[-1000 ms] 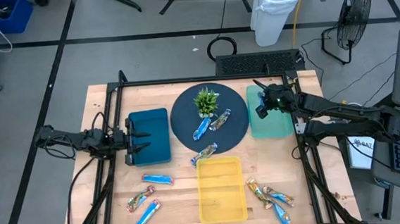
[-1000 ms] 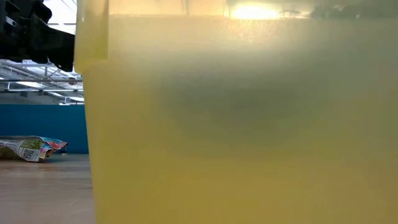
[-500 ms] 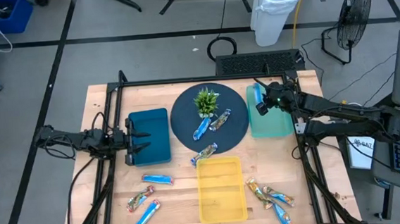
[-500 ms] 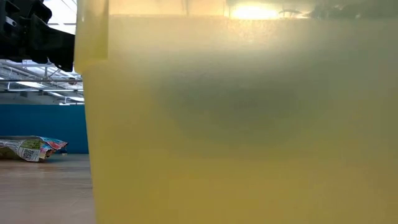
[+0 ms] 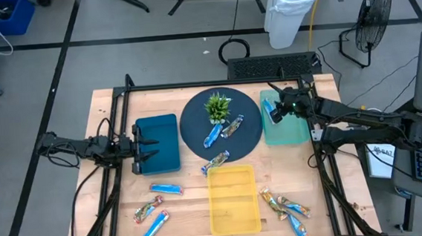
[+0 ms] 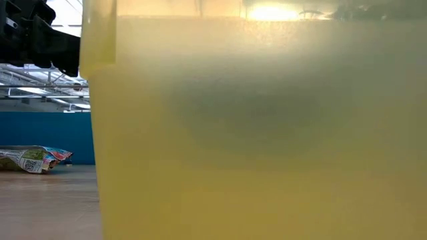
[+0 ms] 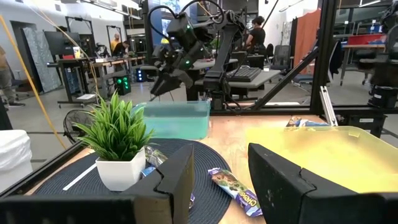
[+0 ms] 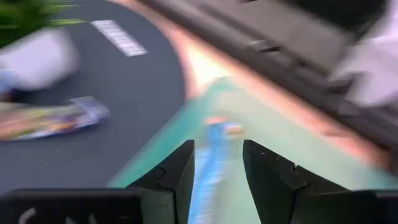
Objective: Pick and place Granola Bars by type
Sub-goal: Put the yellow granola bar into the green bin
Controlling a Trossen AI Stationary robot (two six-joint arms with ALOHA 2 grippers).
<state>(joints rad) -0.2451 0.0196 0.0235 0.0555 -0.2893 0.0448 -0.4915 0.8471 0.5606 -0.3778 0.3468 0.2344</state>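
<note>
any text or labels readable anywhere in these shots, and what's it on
None can be read with certainty.
Wrapped bar on the round dark mat, left wrist view: printed lettering, too small to make out.
Bar wrapper lying on the table, low view: small print and a code square, unreadable.
White sheet right of the table, high view: dark mark, too small.

We see two dark, near-black jointed arms, left arm (image 5: 86, 147) and right arm (image 5: 353, 120), each slim and built of linked segments. Thin black cables loop loosely along the left arm's links. We note the left gripper (image 7: 217, 180) has two broad, blocky matte-black fingers with angled, chamfered edges. The right gripper (image 8: 217, 177) has the same dark wedge-shaped fingers, and white marks sit on its body at the frame corner. From the left wrist view, small green lights glow on the right arm's wrist.
</note>
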